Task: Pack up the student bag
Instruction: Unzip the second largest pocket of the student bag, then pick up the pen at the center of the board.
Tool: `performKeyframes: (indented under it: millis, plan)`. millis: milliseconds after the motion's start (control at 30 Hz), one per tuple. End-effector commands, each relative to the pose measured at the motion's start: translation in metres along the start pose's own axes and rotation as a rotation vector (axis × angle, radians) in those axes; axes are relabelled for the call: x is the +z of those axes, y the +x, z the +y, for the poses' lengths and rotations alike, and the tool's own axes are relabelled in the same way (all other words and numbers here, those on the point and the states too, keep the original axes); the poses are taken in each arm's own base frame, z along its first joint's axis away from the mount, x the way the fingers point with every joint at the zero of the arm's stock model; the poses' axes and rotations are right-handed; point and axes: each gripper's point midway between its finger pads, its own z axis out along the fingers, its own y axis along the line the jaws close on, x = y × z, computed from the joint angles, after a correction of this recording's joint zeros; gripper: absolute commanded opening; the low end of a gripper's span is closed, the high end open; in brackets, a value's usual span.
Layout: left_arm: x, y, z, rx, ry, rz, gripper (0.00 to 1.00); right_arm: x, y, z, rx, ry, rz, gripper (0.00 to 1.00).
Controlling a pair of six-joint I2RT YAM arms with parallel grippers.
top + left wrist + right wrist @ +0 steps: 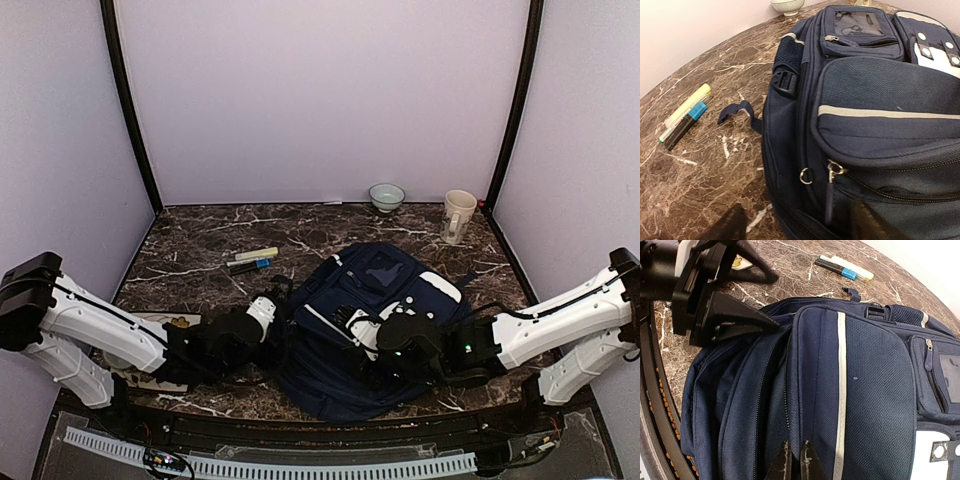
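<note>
Lying flat on the dark marble table, the student bag takes up the middle and right of the surface with its front pockets facing up and its white patch toward the right side. The left gripper sits at the bag's left edge with its jaws spread wide. One finger is over the bare table and the other is over the navy fabric near a zipper pull, and nothing is held between them. The right gripper rests on top of the bag at the seam beside the striped front pocket. Its fingertips are drawn almost together, and whether any fabric is caught between them cannot be told. To the left of the bag, well apart from it, a few markers lie side by side. A small bowl and a pale mug stand near the back wall.
</note>
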Motion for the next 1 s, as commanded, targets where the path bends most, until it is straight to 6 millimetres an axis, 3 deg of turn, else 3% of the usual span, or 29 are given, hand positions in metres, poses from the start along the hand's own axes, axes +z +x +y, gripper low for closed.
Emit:
performKeyframes:
  millis: [0, 267, 600, 967]
  plan:
    - [-0.004, -0.009, 0.026, 0.03, -0.12, 0.083, 0.98, 0.003, -0.005, -0.008, -0.03, 0.04, -0.01, 0.02]
    - [0.012, -0.015, 0.071, 0.041, -0.224, 0.209, 0.98, 0.007, -0.008, -0.002, -0.035, 0.016, -0.036, 0.02]
    - [0.062, -0.042, 0.113, -0.04, -0.074, 0.24, 0.95, 0.022, -0.002, 0.012, -0.069, -0.033, -0.019, 0.02]
    - [0.116, -0.025, 0.177, -0.124, -0.086, 0.368, 0.95, 0.018, 0.001, 0.015, -0.075, -0.059, -0.029, 0.03]
